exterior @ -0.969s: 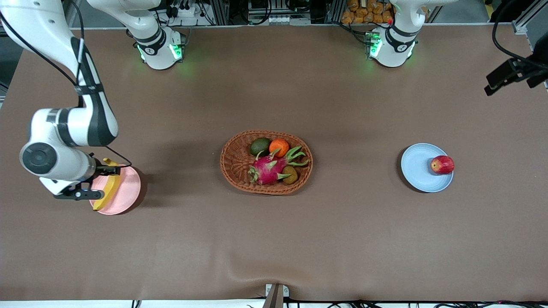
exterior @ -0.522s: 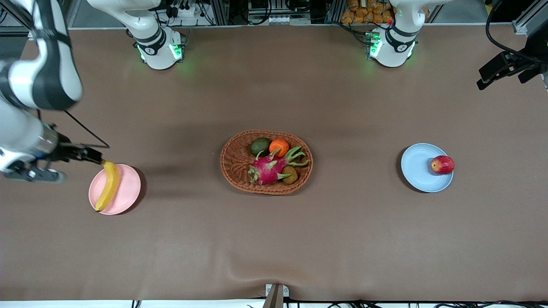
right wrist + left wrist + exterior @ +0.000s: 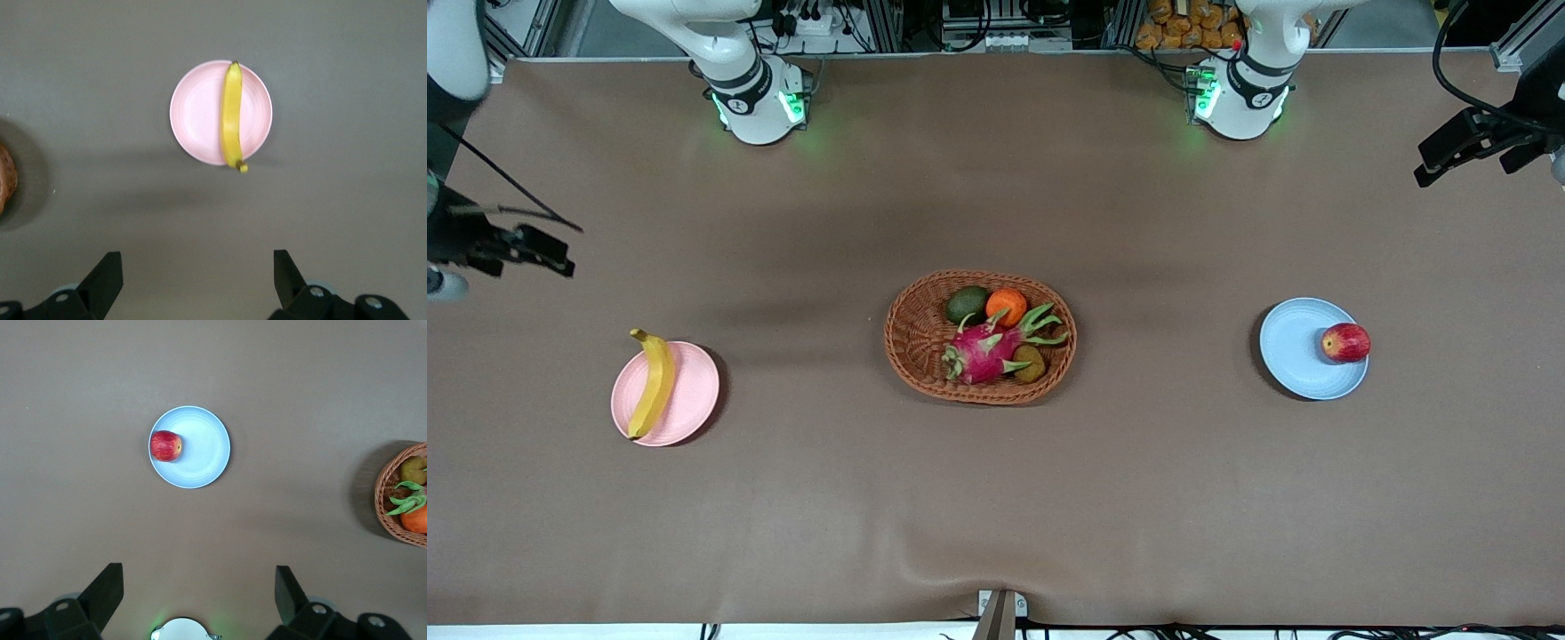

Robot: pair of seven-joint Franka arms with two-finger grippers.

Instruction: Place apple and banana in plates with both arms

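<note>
The yellow banana (image 3: 652,382) lies across the pale pink plate (image 3: 694,396) near the right arm's end of the table. The red apple (image 3: 1345,342) sits on the rim of the light blue plate (image 3: 1294,351) near the left arm's end. My right gripper (image 3: 543,249) is raised, open and empty; its wrist view shows the banana (image 3: 231,117) and pink plate (image 3: 193,113) below the open gripper (image 3: 198,277). My left gripper (image 3: 1440,160) is raised, open and empty; its wrist view shows the apple (image 3: 166,446) and blue plate (image 3: 203,450) below the open gripper (image 3: 199,597).
A brown wicker basket (image 3: 911,338) stands mid-table with a pink dragon fruit (image 3: 987,348), an orange (image 3: 1007,305) and other fruit. Its edge shows in the left wrist view (image 3: 393,520). The arm bases (image 3: 760,102) stand along the table's robot side.
My right gripper has let go of the banana and risen away from the pink plate toward the table's edge. The banana stays on the plate. The left gripper has shifted slightly.
</note>
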